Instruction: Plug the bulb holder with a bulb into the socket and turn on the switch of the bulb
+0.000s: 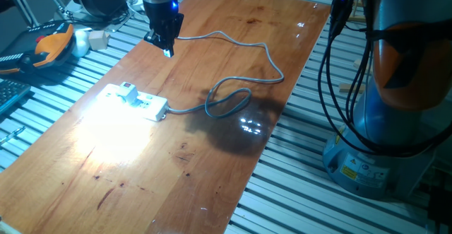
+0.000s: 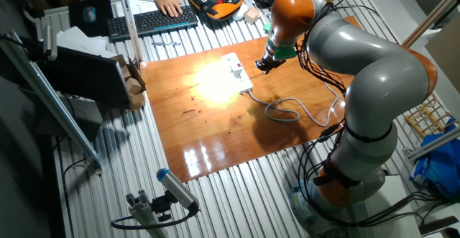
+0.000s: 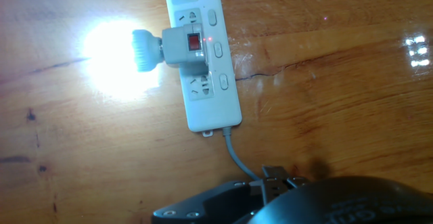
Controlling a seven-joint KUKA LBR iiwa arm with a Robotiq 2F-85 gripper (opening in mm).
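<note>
hand view: lit bulb holder [image 3: 184,48] in socket [image 3: 203,55], pincer [image 1: 164,48] apart from both, grip state unclear

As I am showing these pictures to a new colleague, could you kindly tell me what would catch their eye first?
First the blazing white bulb, lit and flooding the wooden table with glare, on the small white boxy bulb holder plugged into the long white power strip. Next, the black two-finger gripper hangs above the table, apart from the strip, and the grey cable loops beside it.
</note>
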